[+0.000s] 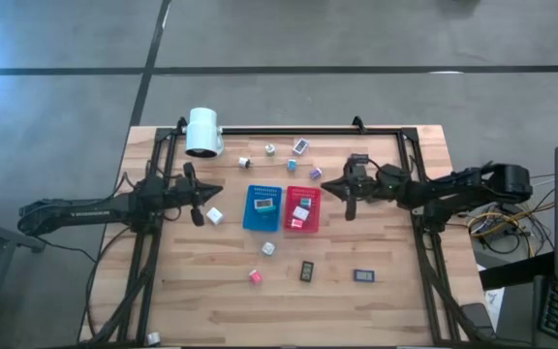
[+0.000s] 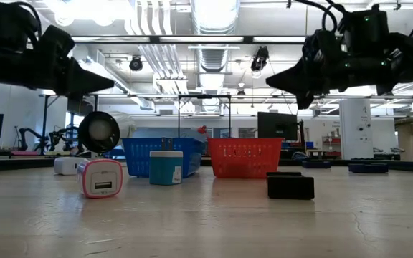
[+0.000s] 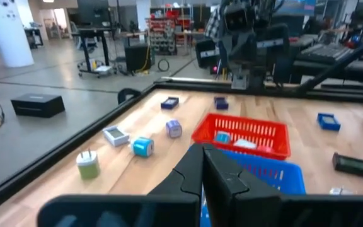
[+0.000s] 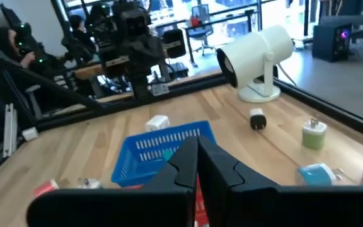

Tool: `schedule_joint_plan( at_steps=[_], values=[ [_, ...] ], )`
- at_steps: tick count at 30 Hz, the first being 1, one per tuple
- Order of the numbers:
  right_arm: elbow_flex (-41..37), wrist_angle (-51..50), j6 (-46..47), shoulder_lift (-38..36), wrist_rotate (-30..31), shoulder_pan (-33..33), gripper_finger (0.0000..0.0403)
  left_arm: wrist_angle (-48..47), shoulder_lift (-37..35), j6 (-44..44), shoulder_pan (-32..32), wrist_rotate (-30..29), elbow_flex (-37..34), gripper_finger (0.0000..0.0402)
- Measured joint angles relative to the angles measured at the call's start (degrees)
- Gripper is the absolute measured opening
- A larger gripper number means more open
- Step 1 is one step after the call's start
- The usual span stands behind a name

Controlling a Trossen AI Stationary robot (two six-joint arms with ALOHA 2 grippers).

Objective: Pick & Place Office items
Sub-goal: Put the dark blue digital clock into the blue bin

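Right hand (image 1: 326, 186) is pinched fully shut with nothing in it, hovering above the desk (image 1: 211, 291) just off the red tray (image 1: 302, 209) on its right side. Left hand (image 1: 218, 188) is the same deal, fingers together and empty, raised a bit to the left of the blue tray (image 1: 262, 208), with a white cube (image 1: 214, 216) sitting on the wood just below it.

The two trays sit side by side in the middle of the desk, touching or close to it. Both already have a few of the office items in them: a white and teal piece (image 1: 263, 205) in the blue one, a couple of pale pieces (image 1: 301, 208) in the red one.

The rest are scattered around loose. Behind the trays there's a small cluster: a dark plug (image 1: 244, 162), a greenish cube (image 1: 270, 149), a flat white and blue one (image 1: 301, 145), a teal cube (image 1: 292, 165) and a purple one (image 1: 316, 174). In front of the trays: a white cube (image 1: 268, 249), a pink one (image 1: 256, 276), a dark flat rectangle (image 1: 307, 270) and a blue-faced flat one (image 1: 363, 275) off to the right.

The big white cylinder (image 1: 203, 132) stands at the back left corner.
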Motion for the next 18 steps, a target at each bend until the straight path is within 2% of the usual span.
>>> schedule_joint_plan(
  at_steps=[5, 13, 18],
  values=[
    [0.4, 0.0, -0.4, -2.2, -0.2, 0.1, 0.0008, -1.3, 0.0, 2.3, 0.0, 0.0, 0.0, 0.0012],
    [-2.9, -0.2, -1.3, -11.9, -0.2, 0.1, 0.0008, -2.0, 0.1, 2.8, 0.0, 0.0, 0.0, 0.0012],
    [-5.6, -3.9, -1.2, -19.3, -0.2, 0.1, 0.0008, -2.8, 0.0, 1.3, 0.0, 0.0, 0.0, 0.0012]
  ],
)
